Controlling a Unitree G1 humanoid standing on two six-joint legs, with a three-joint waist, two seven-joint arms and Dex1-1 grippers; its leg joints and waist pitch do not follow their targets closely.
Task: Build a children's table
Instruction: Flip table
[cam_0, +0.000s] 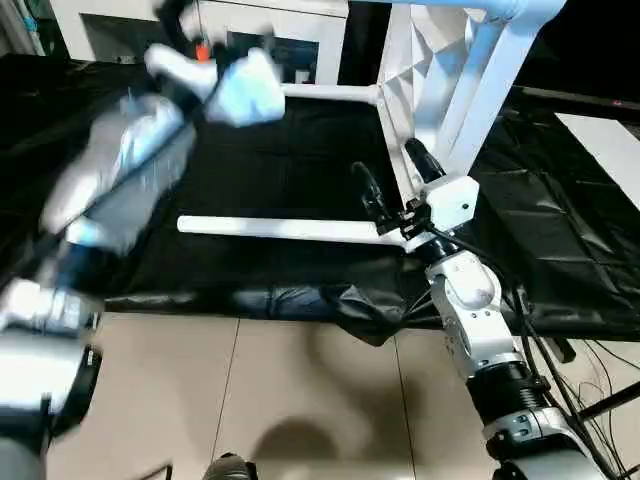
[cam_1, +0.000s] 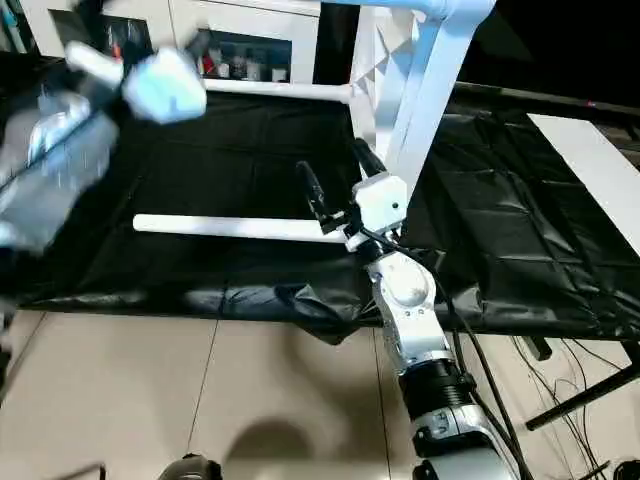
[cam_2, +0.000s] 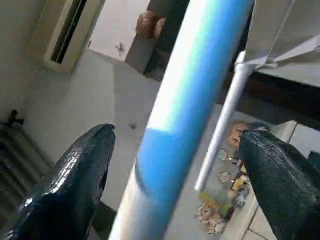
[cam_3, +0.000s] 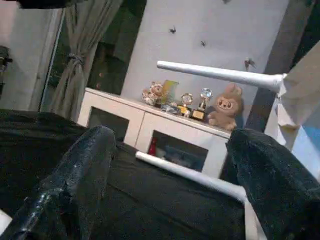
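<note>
The children's table's tabletop (cam_0: 418, 75) stands on edge on the black cloth, ribbed underside facing left. Fitted legs stick out of it, all pointing left (cam_0: 335, 94). One fitted white leg (cam_0: 280, 229) lies flat on the cloth in front. My right gripper (cam_0: 395, 175) is open just above that leg's right end, its fingers pointing away with nothing between them. My left gripper (cam_2: 177, 134) is raised at the back left, blurred. It is open around a white leg (cam_2: 185, 100), with a gap on each side.
A black cloth (cam_0: 280, 165) covers the low work surface, and its front edge hangs over the beige tile floor (cam_0: 300, 400). A white glass-door cabinet (cam_0: 310, 40) stands behind. Cables (cam_0: 600, 370) trail at the right, beside a white panel (cam_0: 605, 145).
</note>
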